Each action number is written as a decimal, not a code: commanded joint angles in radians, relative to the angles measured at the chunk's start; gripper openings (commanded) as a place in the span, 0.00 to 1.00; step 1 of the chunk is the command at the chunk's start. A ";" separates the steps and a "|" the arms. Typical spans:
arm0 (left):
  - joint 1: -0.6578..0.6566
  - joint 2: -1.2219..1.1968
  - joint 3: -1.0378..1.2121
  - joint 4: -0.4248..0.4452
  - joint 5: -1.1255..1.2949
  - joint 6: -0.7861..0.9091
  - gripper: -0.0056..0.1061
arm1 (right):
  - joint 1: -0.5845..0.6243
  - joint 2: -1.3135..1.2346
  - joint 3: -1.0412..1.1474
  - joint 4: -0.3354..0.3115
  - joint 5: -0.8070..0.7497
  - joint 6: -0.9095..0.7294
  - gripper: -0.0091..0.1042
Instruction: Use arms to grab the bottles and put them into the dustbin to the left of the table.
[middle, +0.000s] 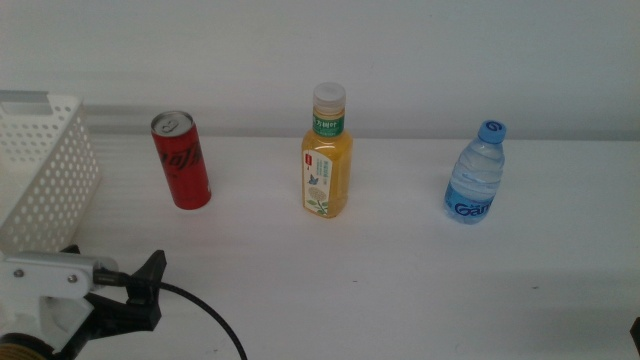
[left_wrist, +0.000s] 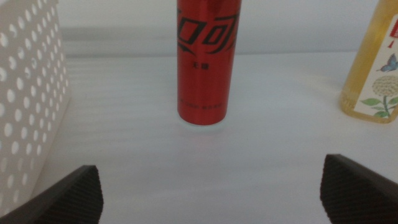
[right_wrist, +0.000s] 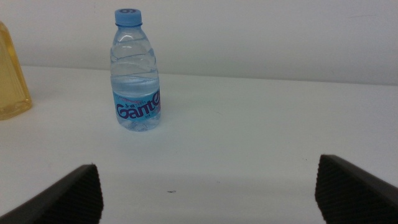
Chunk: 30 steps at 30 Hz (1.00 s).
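White flat surface (middle: 400, 290) carries your red soda can (middle: 181, 160), orange juice bottle (middle: 327, 153), blue-capped water bottle (middle: 475, 173) and white perforated basket (middle: 40, 165); your left pincer (left_wrist: 211, 186) and right pincer (right_wrist: 208, 186) both stand released, empty.

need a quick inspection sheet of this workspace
surface: white table, bare between items
job's things: can, juice bottle and water bottle upright in a row, apart; dustbin at table's left
clutter: nothing seen
grippers: left gripper open, facing can; right gripper open, facing water bottle; both empty
cables: black cable trailing off left arm
surroundings: plain white wall
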 joint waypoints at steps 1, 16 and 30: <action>-0.009 0.005 0.038 0.005 -0.103 -0.016 0.89 | -0.004 -0.040 0.043 -0.010 -0.009 -0.009 0.88; -0.009 0.011 -0.072 0.045 0.024 -0.048 0.89 | -0.004 -0.040 0.043 -0.010 -0.009 -0.009 0.88; -0.009 0.074 -0.227 0.048 0.152 -0.031 0.89 | -0.004 -0.040 0.043 -0.010 -0.009 -0.009 0.88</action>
